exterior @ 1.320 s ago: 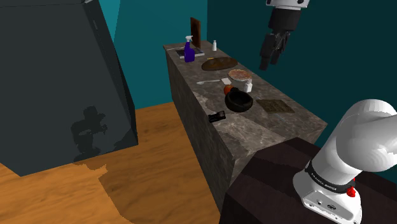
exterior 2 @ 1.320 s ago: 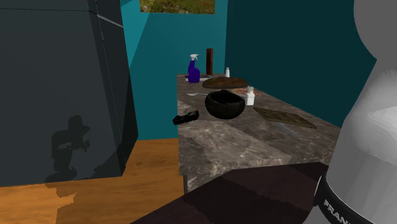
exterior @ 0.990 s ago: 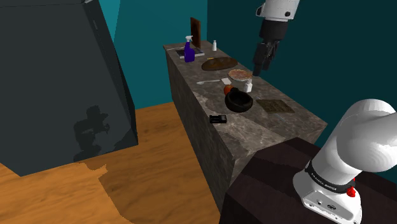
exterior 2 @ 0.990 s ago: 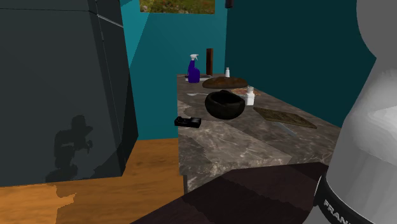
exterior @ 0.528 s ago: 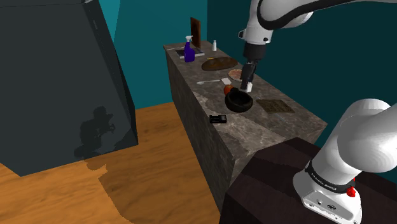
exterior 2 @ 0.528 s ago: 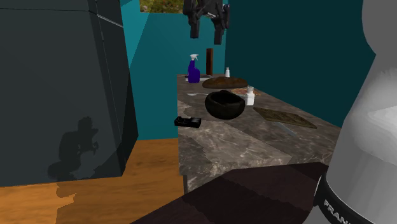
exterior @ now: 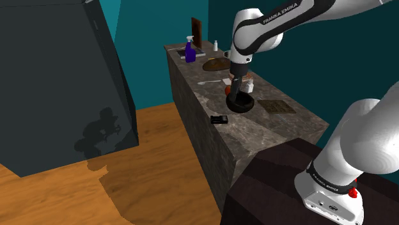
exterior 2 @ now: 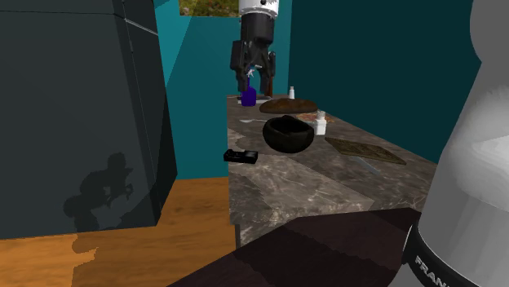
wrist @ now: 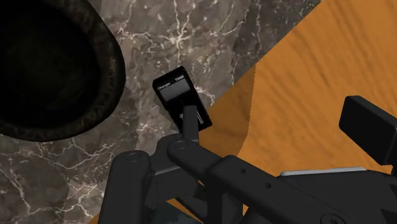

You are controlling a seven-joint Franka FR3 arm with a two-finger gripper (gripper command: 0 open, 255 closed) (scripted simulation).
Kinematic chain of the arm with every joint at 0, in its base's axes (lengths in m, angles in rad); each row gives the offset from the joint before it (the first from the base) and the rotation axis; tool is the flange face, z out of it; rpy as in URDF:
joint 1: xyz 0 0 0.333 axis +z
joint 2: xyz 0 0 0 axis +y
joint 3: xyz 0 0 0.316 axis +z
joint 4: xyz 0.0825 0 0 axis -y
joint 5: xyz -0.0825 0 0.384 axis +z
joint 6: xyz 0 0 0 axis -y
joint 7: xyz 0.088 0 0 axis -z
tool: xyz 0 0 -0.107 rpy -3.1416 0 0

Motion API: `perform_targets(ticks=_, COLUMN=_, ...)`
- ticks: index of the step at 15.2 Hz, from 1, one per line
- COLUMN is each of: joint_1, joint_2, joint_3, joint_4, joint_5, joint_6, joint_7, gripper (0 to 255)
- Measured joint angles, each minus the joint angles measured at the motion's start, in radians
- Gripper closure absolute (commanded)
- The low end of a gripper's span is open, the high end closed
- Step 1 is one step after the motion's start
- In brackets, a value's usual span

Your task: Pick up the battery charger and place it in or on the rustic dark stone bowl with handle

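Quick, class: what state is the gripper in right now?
Gripper: open, holding nothing; the charger lies on the counter.

- "FRANKA EMIKA" is read in dark capitals on the white upper link of the arm [exterior: 281,18], shoulder view.
- The same brand is seen again in small white letters on the dark ring [exterior: 327,185] around the arm's lowest link, near the stand. It is only partly legible there.
- In the second exterior view, the white capitals "FRAN" are read on a dark band [exterior 2: 431,266] at the lower right. The rest is cut off by the picture's edge.
- In the wrist view, a small white word, "Charger", is made out across one end of the black battery charger [wrist: 181,100], which lies on the marbled counter [wrist: 191,38]. A second short mark beside it is too small to be read.
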Motion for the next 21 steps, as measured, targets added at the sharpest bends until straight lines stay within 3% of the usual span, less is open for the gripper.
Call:
perform_targets(ticks=12, joint_1=0.015, joint_2=0.489, joint_3=0.007, joint_4=0.226, joint_5=0.104, joint_6=0.207, joint_7=-0.313, gripper=0)
perform_targets(ticks=21, joint_1=0.01, joint_2=0.607, joint_3=0.033, joint_4=0.238, joint_5=0.14, joint_6=0.304, joint_7=-0.36, gripper=0)
